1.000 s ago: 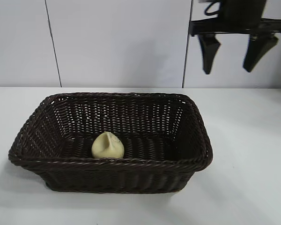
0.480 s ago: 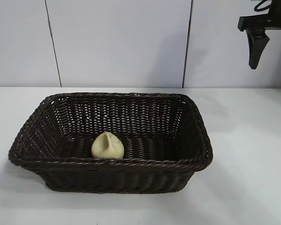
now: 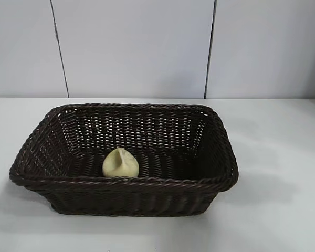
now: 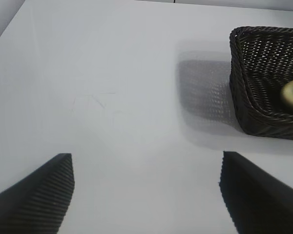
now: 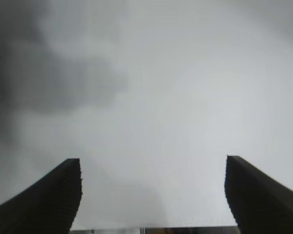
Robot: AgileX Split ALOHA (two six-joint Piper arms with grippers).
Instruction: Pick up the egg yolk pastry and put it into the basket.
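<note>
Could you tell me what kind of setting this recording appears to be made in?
Probably a lab or test bench rather than a kitchen: a plain white table, bare white wall panels behind it, and only a wicker basket holding one egg yolk pastry, staged like a prop.

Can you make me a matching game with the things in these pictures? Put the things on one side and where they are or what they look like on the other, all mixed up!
Things:
1. egg yolk pastry
2. basket
3. left gripper
4. table

Descriptions:
A. dark brown and woven
B. white and flat, under the basket
C. pale yellow, lying inside the basket
D. open, over bare table beside the basket

Right pairs: 1-C, 2-A, 3-D, 4-B
</note>
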